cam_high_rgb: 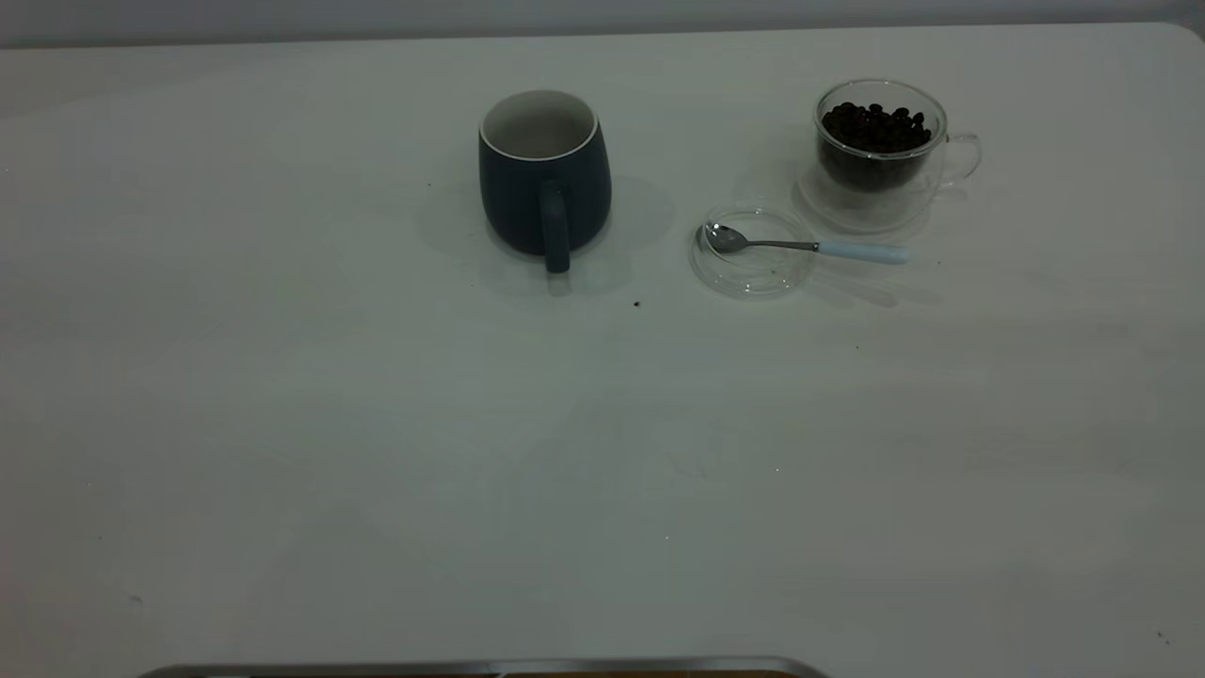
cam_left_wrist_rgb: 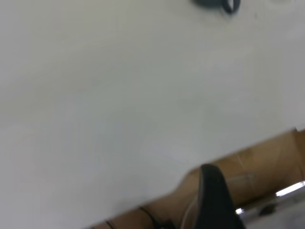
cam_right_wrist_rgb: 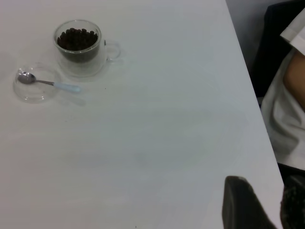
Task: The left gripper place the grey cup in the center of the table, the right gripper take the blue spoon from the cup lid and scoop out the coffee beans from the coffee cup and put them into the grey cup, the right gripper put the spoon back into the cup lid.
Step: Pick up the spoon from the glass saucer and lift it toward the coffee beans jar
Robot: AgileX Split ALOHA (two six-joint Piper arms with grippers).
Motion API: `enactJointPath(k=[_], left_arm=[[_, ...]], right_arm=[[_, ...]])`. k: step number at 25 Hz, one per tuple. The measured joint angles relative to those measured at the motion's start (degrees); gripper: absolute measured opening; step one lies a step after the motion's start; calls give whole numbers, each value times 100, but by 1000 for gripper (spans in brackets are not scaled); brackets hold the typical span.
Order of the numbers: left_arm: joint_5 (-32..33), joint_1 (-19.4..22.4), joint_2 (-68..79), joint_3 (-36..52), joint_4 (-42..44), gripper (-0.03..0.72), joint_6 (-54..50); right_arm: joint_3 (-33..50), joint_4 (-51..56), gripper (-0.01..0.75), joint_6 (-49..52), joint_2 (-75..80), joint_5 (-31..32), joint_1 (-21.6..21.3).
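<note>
The grey cup point(cam_high_rgb: 544, 179) stands upright on the table point(cam_high_rgb: 602, 452) at the middle rear, handle toward the front, white inside showing no beans. The coffee cup point(cam_high_rgb: 880, 155) stands at the rear right, holding coffee beans point(cam_high_rgb: 875, 127). The cup lid point(cam_high_rgb: 753, 273) lies just in front of it, with the blue spoon point(cam_high_rgb: 810, 247) resting across it, bowl in the lid, handle pointing right. No gripper is in the exterior view. My left gripper point(cam_left_wrist_rgb: 214, 200) is off the table's edge, far from the grey cup point(cam_left_wrist_rgb: 217, 4). My right gripper point(cam_right_wrist_rgb: 243, 205) is near the table's right edge, far from the spoon point(cam_right_wrist_rgb: 47, 83).
A person in dark and white clothing point(cam_right_wrist_rgb: 286, 95) sits past the table's right edge. A brown surface point(cam_left_wrist_rgb: 257, 162) lies beyond the table edge by the left arm. A metal rim point(cam_high_rgb: 490, 667) runs along the front edge. A dark speck point(cam_high_rgb: 636, 304) lies near the grey cup.
</note>
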Motion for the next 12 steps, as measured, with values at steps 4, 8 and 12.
enactJointPath(k=[4,8,12], left_arm=[[0,0,-789,1008,-85,530,68],[-27,0,-1214,1664,-92,530,79],[-40,0,-1390,1837,-153,530,85]], right_arm=[[0,0,240,0,0,0,0],[0,0,240,0,0,0,0],[0,0,240,0,0,0,0]])
